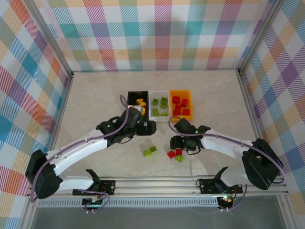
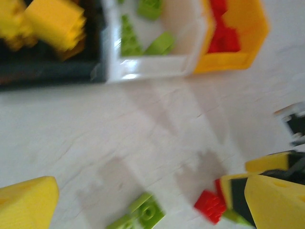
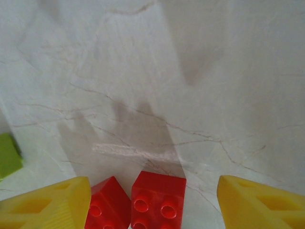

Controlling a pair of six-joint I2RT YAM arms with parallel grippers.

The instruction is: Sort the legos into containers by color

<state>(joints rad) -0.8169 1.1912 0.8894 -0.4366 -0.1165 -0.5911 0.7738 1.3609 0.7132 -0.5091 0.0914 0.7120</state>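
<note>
Red studded legos (image 3: 157, 202) (two, adjacent) lie between the right jaws.

Plaid walls (image 1: 157, 33), black bin (image 1: 136, 94), white bin (image 1: 159, 91), orange bin (image 1: 181, 92), red brick (image 3: 158, 200)

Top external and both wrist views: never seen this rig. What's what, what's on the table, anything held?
Two robot arms, each ending in a two-finger gripper. The top view looks down from behind them; each wrist view looks past that arm's own yellow fingers. The black bin holds yellow legos, the white bin green ones, the orange bin red ones. A few loose green bricks and red bricks lie on the table. The left gripper is open by the black bin; the right gripper is open, straddling the red bricks. Nothing is held.
</note>
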